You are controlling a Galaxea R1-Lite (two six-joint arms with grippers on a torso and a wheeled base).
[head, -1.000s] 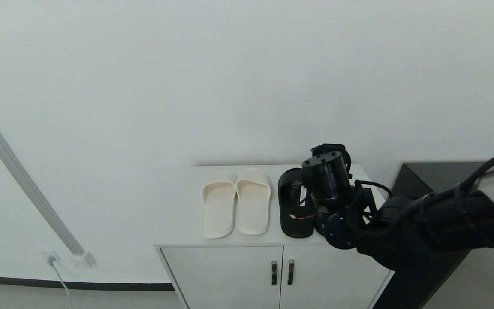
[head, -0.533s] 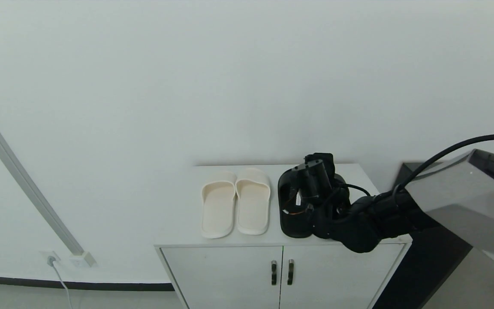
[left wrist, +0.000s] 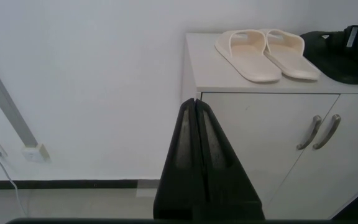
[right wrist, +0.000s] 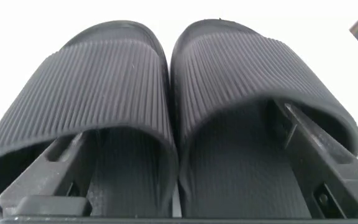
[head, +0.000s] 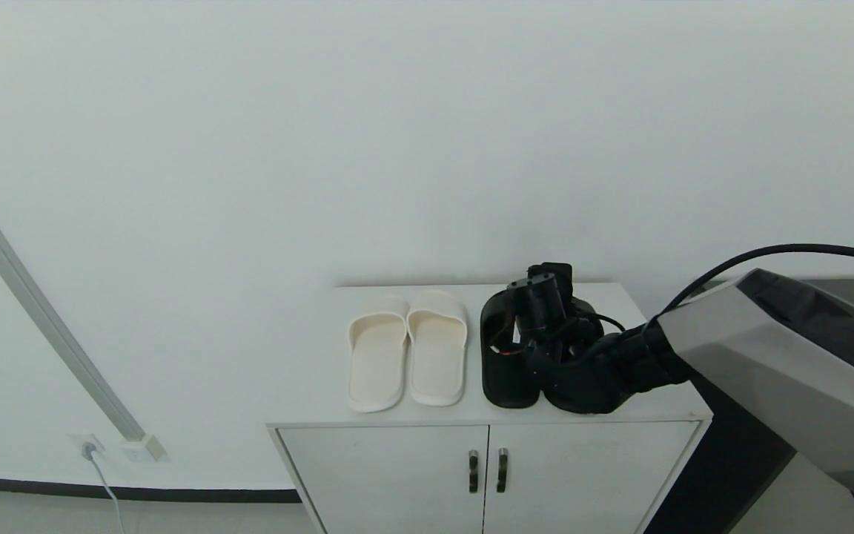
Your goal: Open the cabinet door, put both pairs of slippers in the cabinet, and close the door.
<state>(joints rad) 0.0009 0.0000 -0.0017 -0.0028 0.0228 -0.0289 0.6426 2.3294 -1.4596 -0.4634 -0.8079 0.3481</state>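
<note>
So the cabinet (head: 382, 475) is sitting with both doors shut, white slippers (head: 406, 356) and black slippers (head: 501, 371) lying on top, toes pointing at the wall. The right gripper (right wrist: 180, 158) is reaching in from the heel end, spread wide, one finger (right wrist: 55, 162) under each black strap. The left gripper (left wrist: 196, 109) is hanging pinched closed, low off the cabinet's left. Versus a second ago, the right wrist is sitting lower and deeper in.

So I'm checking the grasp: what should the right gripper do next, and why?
Probably close the right gripper: its fingers sit one under each strap of the black slippers, spread apart, nothing pinched yet. The cabinet doors are shut.
</note>
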